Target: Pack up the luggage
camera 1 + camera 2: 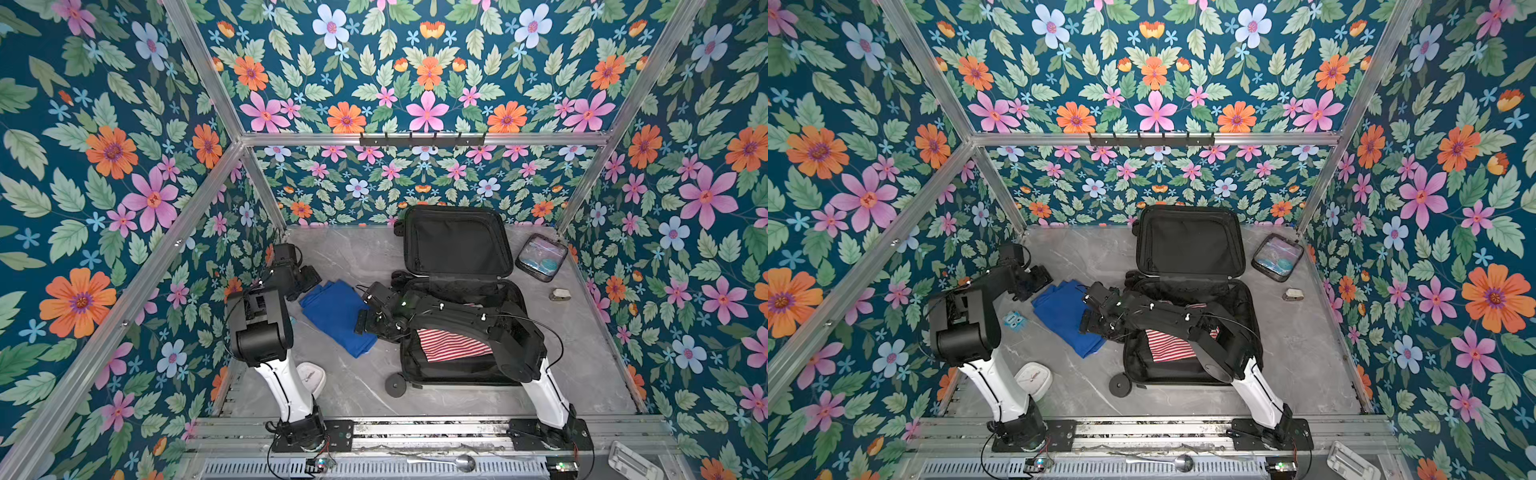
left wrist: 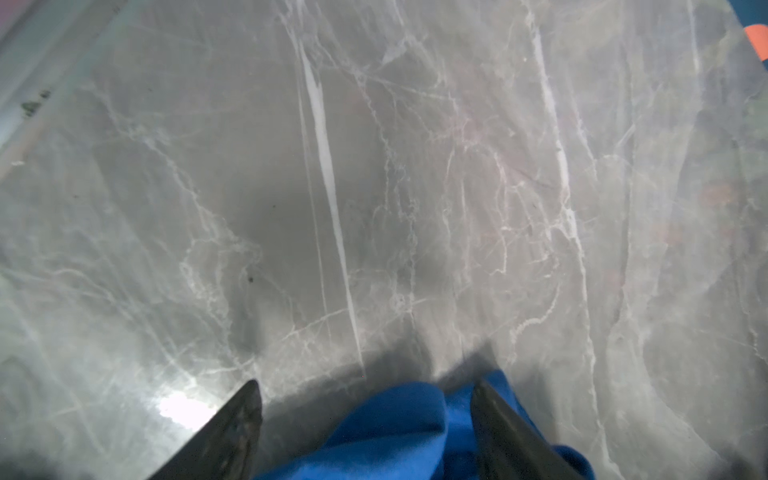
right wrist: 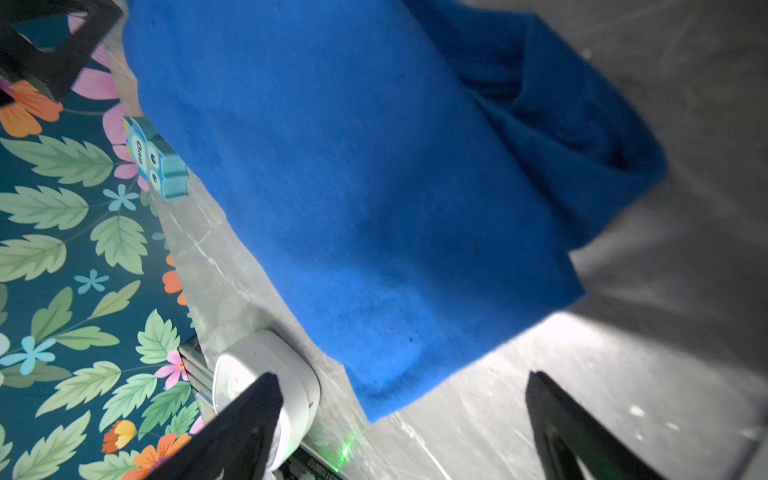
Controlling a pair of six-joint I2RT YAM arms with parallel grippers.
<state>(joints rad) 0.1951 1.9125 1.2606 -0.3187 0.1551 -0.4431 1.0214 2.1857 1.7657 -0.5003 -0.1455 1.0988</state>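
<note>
Toward the rear of the grey marble-patterned table, right of centre in both top views, the luggage, a small suitcase lined in black fabric, lies open with its lid swung back toward the rear wall; only the lining, zip band and black wheels show, and whether the lid leans or lies flat cannot be told. Its near half holds a red-and-white striped garment, largely covered by the right arm crossing above it. Just left of the luggage lies a folded bright blue cloth. Right gripper: at the cloth's luggage-side edge, fingers spread wide with nothing between them. Left gripper: at the cloth's far corner, fingers parted, with a bunched fold lying between them; the blur hides any contact. A clear zipped pouch sits at the right rear, and a small pale lump nearby is too small to identify. A white rounded object is half hidden by the left arm; a pale blue owl-shaped piece lies beside the cloth
</note>
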